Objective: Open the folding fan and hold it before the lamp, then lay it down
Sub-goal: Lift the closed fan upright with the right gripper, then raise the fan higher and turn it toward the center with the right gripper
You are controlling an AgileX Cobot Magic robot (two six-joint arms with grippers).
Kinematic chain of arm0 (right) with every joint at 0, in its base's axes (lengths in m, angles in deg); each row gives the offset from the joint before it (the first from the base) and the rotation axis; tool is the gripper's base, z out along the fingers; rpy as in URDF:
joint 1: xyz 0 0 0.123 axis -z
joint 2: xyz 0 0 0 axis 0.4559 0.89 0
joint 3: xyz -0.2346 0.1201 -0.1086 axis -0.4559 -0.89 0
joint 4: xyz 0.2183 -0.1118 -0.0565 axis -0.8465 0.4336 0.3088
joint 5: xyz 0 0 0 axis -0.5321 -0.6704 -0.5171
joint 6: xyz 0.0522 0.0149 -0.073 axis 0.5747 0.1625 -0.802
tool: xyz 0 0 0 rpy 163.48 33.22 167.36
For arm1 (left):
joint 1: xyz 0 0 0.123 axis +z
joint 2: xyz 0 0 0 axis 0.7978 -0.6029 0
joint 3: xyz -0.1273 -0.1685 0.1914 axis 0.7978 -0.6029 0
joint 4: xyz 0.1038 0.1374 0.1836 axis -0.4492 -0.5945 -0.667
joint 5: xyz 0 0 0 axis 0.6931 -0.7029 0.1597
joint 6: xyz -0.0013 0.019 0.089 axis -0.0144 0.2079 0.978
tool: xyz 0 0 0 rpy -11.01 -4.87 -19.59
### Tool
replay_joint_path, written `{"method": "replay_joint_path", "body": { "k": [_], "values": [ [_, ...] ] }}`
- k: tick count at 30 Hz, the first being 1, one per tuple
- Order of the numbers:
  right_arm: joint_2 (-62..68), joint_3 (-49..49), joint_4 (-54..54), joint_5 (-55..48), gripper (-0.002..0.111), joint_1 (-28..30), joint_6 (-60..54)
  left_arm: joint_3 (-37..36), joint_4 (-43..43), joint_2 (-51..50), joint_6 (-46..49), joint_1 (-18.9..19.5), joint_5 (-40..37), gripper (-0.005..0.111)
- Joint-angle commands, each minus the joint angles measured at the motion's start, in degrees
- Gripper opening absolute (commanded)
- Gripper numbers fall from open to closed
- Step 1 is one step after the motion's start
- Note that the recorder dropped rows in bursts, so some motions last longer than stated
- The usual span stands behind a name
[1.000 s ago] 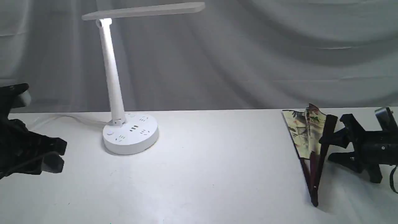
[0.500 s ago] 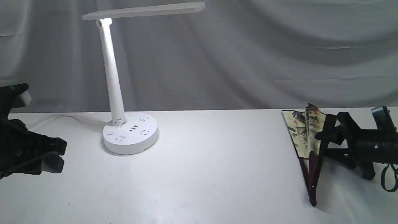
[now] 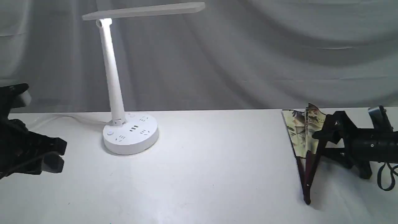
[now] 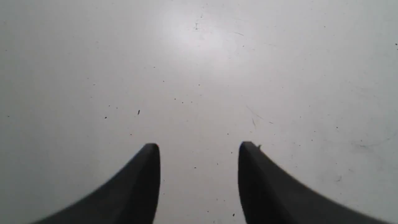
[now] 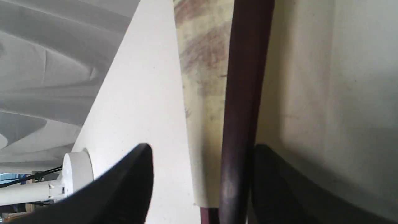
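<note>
The folding fan (image 3: 303,133) stands partly spread on the table's right side, with its cream painted leaf up and its pivot end toward the front. My right gripper (image 3: 321,143) is open, and its fingers straddle the fan's dark maroon guard (image 5: 242,93). In the right wrist view the guard rests against one finger (image 5: 279,174), and a wide gap separates it from the other finger. The white lamp (image 3: 113,77) stands at the back left, its bar head reaching toward the middle. My left gripper (image 3: 56,154) hangs open over bare table at the far left, nothing between its fingers (image 4: 140,180).
The lamp's round base (image 3: 130,133) carries sockets and buttons, and its cord (image 3: 71,118) runs off to the left. The white table (image 3: 202,174) stretches between lamp and fan. A grey cloth (image 3: 264,56) hangs behind.
My right gripper has moved left against the fan's guard. The guard has tipped, and the fan's pivot end has slid a little left. The left arm has not moved.
</note>
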Motion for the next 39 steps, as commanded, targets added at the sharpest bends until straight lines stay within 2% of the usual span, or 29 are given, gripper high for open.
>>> {"method": "replay_joint_path", "body": {
  "k": [1,11,18,25,31,39],
  "values": [
    [2.74,-0.43,1.36,0.93,0.048,-0.26,1.27,0.28,0.32,-0.09,0.12,0.15,0.47,0.041],
    [3.17,-0.43,-0.22,-4.26,0.048,-0.26,0.89,0.28,0.32,-0.09,0.12,0.15,0.47,0.041],
    [3.16,-0.43,7.19,-1.14,0.043,-0.26,5.62,0.28,0.32,-0.09,0.34,0.15,0.47,0.041],
    [2.94,-0.43,10.75,-1.0,0.042,-0.15,9.21,0.28,0.32,-0.09,0.6,0.15,0.72,0.041],
    [-1.1,-0.43,16.52,3.97,0.041,-0.14,12.46,0.28,0.32,-0.09,1.1,0.15,0.72,0.041],
    [-2.2,-0.43,16.07,6.85,0.041,-0.25,14.6,0.28,0.32,-0.09,1.1,0.15,0.72,0.041]
  ]
}}
